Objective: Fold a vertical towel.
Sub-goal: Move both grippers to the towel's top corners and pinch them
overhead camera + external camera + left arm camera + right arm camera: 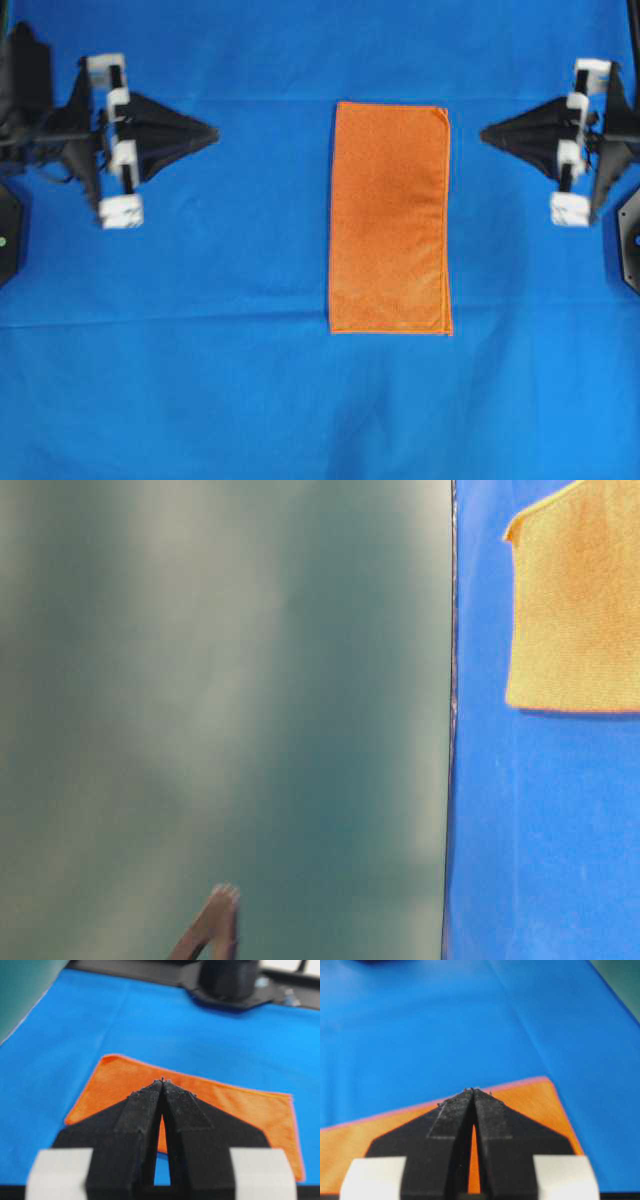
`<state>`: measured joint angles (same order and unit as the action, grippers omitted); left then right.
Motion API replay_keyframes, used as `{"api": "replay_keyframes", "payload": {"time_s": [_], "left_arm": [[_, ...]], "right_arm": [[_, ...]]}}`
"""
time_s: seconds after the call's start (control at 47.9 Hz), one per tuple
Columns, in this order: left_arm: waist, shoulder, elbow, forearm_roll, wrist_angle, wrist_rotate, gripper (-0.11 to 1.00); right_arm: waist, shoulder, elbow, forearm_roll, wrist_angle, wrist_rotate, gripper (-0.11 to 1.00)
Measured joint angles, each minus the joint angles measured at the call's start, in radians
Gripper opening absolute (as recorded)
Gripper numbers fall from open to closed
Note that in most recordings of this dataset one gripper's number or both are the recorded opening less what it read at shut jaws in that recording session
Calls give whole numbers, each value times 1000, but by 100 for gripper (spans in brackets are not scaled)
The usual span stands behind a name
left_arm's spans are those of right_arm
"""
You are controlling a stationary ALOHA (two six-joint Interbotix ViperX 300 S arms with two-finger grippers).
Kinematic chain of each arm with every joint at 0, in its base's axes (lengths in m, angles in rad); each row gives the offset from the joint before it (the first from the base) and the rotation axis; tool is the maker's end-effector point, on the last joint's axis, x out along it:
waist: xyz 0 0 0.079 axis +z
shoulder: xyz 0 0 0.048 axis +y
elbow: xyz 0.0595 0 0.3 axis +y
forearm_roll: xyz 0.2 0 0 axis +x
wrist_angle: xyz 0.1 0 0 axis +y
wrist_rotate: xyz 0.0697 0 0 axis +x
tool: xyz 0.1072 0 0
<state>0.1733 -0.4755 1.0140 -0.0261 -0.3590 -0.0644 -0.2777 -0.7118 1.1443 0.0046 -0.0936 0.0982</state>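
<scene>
The towel [390, 218] is an orange microfibre cloth lying flat and folded in half lengthwise on the blue sheet, long side running up and down the overhead view. It also shows in the table-level view [575, 610], the left wrist view [240, 1105] and the right wrist view [540, 1105]. My left gripper [213, 132] is shut and empty, hovering well left of the towel, tips pointing at it [163, 1081]. My right gripper [485, 133] is shut and empty, just right of the towel's upper right edge, tips pointing at it [472, 1090].
The large blue sheet [200, 380] covers the whole table. Black arm bases stand at the far left [8, 230] and far right [630, 235] edges. A blurred grey-green surface [220, 700] fills most of the table-level view.
</scene>
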Motion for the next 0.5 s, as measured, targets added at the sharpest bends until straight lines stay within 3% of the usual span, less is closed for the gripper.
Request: {"api": "replay_keyframes", "payload": {"time_s": [0.104, 0.271, 0.355, 0.501], "left_arm": [[28, 87, -37, 0, -3, -2, 28], [91, 284, -121, 0, -6, -2, 73], [118, 374, -167, 0, -5, -2, 79], [150, 528, -261, 0, -8, -2, 79]], "right_arm": [[-72, 77, -11, 0, 14, 0, 5], [-178, 218, -37, -2, 23, -2, 49], [-215, 296, -55, -8, 23, -3, 63], [-258, 431, -100, -21, 21, -6, 60]]}}
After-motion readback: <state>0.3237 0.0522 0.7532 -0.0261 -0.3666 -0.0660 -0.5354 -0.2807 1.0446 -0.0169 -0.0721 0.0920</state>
